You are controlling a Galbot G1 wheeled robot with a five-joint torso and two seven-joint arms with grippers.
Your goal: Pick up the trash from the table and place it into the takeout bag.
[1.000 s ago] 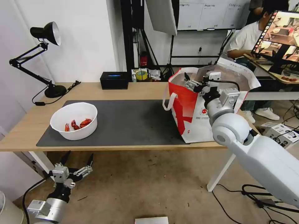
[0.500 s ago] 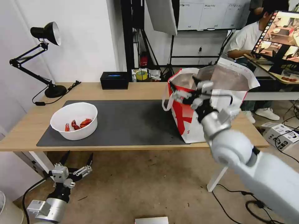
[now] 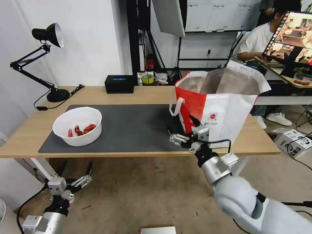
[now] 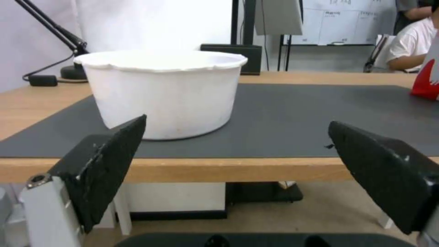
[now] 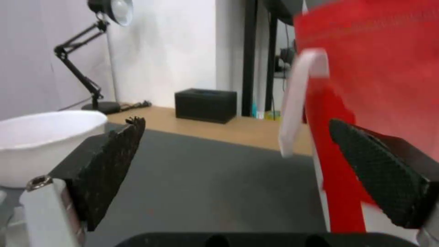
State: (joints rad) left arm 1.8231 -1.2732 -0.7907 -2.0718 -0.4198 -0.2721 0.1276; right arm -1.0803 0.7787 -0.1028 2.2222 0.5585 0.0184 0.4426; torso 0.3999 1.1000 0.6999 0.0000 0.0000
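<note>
Bare concrete floor runs under the front edge of the long light-wood surface (image 3: 39,122), and nearest to me, below that edge, my left hand (image 3: 74,174) hangs with its fingers apart and nothing between them. From its wrist camera I look level across the large dark grey mat (image 4: 283,113) at the side of the white round bowl (image 4: 167,92).

My right hand (image 3: 185,130) sits at the front edge of the surface, just beside the lower corner of the large boxy red-and-white takeout bag (image 3: 224,110), its fingers spread and empty. One white loop handle (image 5: 297,103) hangs close ahead of them in the right wrist view.

Farther in, the bowl rests on the left part of the mat, well apart from the bag, with red crayfish shells (image 3: 82,129) in its bottom. I judge it to be the trash yet to be bagged, but the step in hand is drawing my empty right hand back from the bag. Bagging the bowl calls for a hand to close on the rim, lift it level, and carry it over the bag's open foil-lined mouth.

On the bag I can make out a small round red logo (image 3: 213,116); any lettering is too small to read, I think.

At the back stand a small black box (image 3: 119,84) and a black desk lamp (image 3: 48,61).
</note>
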